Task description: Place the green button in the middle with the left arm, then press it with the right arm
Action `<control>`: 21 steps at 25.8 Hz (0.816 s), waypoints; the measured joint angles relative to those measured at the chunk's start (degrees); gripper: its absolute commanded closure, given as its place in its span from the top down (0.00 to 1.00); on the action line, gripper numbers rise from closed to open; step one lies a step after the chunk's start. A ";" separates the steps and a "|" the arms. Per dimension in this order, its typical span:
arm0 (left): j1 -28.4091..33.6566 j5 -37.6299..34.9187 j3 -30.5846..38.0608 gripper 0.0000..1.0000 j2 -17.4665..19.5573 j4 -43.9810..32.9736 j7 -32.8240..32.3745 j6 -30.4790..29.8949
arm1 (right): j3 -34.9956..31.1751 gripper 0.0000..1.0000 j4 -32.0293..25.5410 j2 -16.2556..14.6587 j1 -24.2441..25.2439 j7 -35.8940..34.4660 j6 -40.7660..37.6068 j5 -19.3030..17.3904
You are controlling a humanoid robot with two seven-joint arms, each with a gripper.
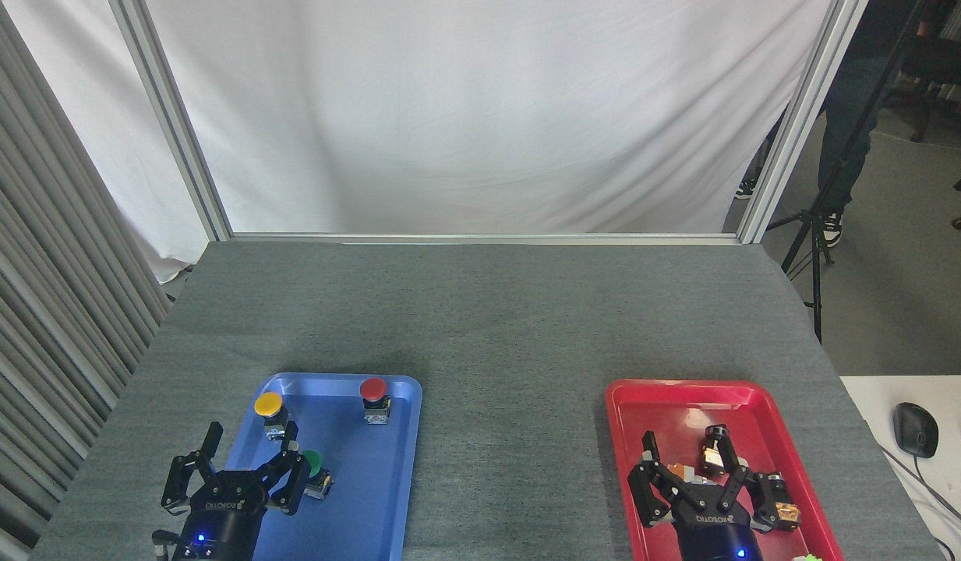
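The left gripper (pixel 242 460) spreads its fingers wide, the green button (pixel 315 471) just beside its right fingertip inside the blue tray (pixel 386 467). The right gripper (pixel 694 467) hangs wide over the red tray (pixel 644 397); bare middle tabletop (pixel 511 436) lies open between.

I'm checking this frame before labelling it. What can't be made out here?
Head view:
- green button: partly hidden by the left gripper; contact unclear.
- Small parts in the red tray: hidden behind the right gripper, too small to identify.
- Both arms: cut off by the bottom edge.
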 measured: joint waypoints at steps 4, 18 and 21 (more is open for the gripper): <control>0.48 -0.10 0.00 0.99 0.15 -0.17 0.14 0.00 | -0.16 1.00 0.00 -0.07 -0.03 0.01 0.00 -0.03; 1.19 -0.25 -0.03 0.99 0.46 -1.13 0.69 -0.58 | -0.20 1.00 0.00 0.10 0.04 0.03 0.02 -0.09; 1.82 -0.25 -0.02 0.99 0.54 -1.17 0.77 -0.97 | -0.20 1.00 0.00 0.08 0.02 0.03 0.02 -0.09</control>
